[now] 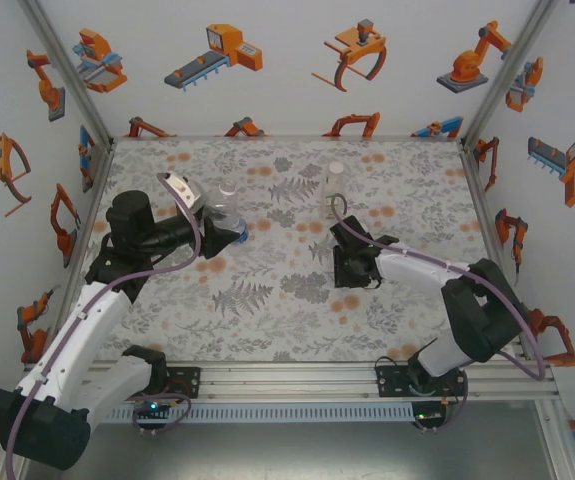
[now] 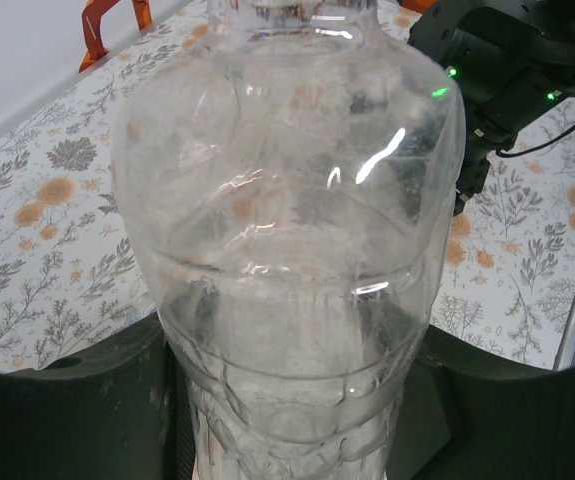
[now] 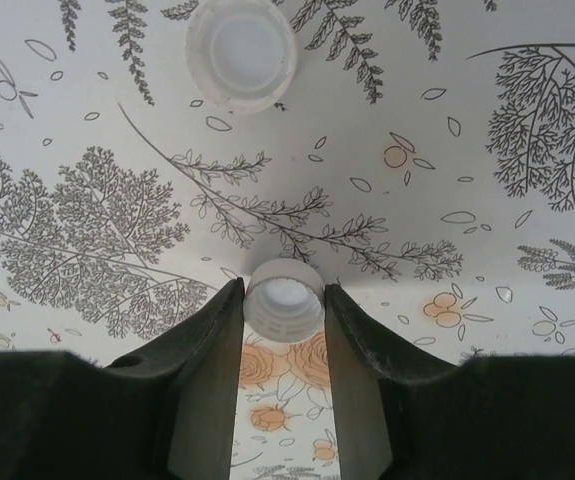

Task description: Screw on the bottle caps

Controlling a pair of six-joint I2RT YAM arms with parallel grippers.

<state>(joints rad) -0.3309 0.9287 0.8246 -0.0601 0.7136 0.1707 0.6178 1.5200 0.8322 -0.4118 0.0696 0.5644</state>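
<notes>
The left end effector sits over the left part of the worktop, which is covered in a floral print, and it is clenched on a clear plain bottle. In the left wrist view, this bottle rises between the two dark fingers, its ribbed lower body seated between them and its rounded shoulder nearer to the camera; its mouth is cut off by the top edge of the picture, so I cannot tell whether it has a cap on. The right arm's dark body shows beyond the bottle on the right. The right end effector is low over the middle of the worktop, slightly right of centre and well apart from the left one. In the right wrist view, its fingers are closed in on a small white cap, touching it on both sides, with the cap lying open side up on the print. A second cap, also open side up, lies farther off on the worktop, apart from the fingers. Another bottle stands upright near the far edge, beyond the right end effector.
</notes>
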